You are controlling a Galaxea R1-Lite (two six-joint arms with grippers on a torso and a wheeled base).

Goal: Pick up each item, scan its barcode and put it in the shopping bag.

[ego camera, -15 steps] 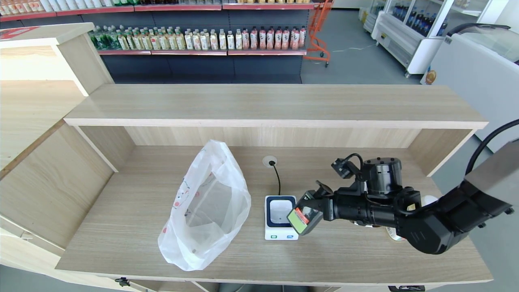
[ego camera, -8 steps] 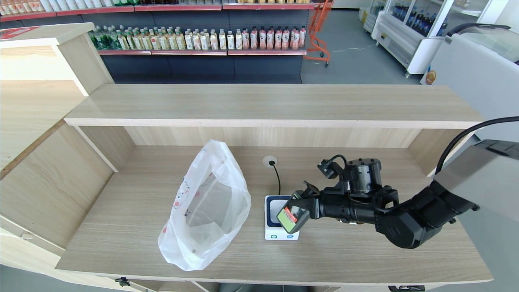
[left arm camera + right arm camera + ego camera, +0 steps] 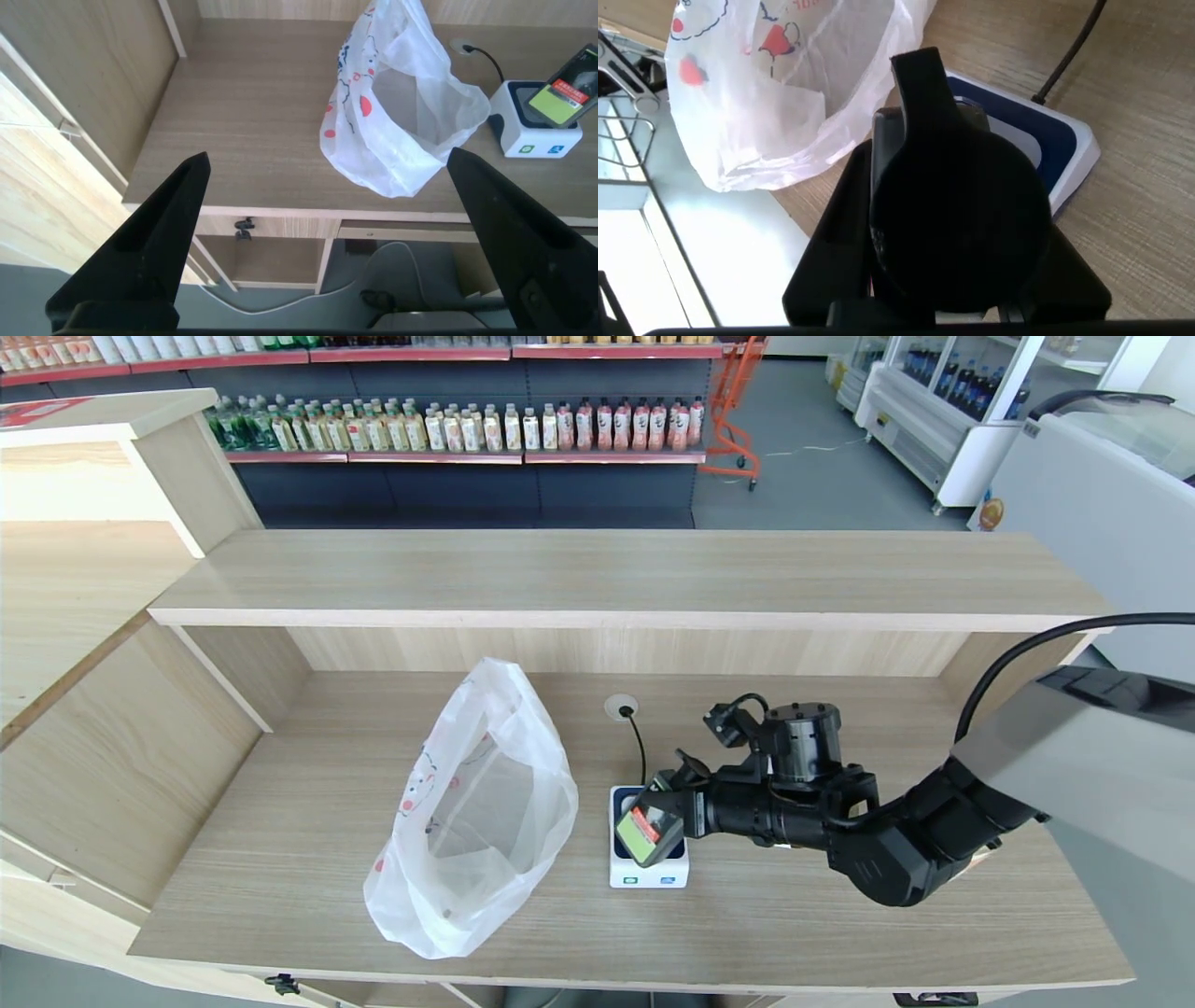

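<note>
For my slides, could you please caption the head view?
Right gripper holds a green-and-red packet over the barcode scanner, beside the shopping bag.

A pale wooden counter (image 3: 280,859) runs below a raised ledge (image 3: 635,574). A white plastic shopping bag (image 3: 476,812) stands on it left of centre, mouth open. Just beside the bag sits a white and blue scanner (image 3: 649,875), its black cable (image 3: 639,747) running back to a round port (image 3: 621,707) in the countertop.

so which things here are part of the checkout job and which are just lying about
Job: green-and-red packet, held in the right tool; barcode scanner; shopping bag.
Just lying about: drink bottles on the rear shelf; orange rack; white freezer.
</note>
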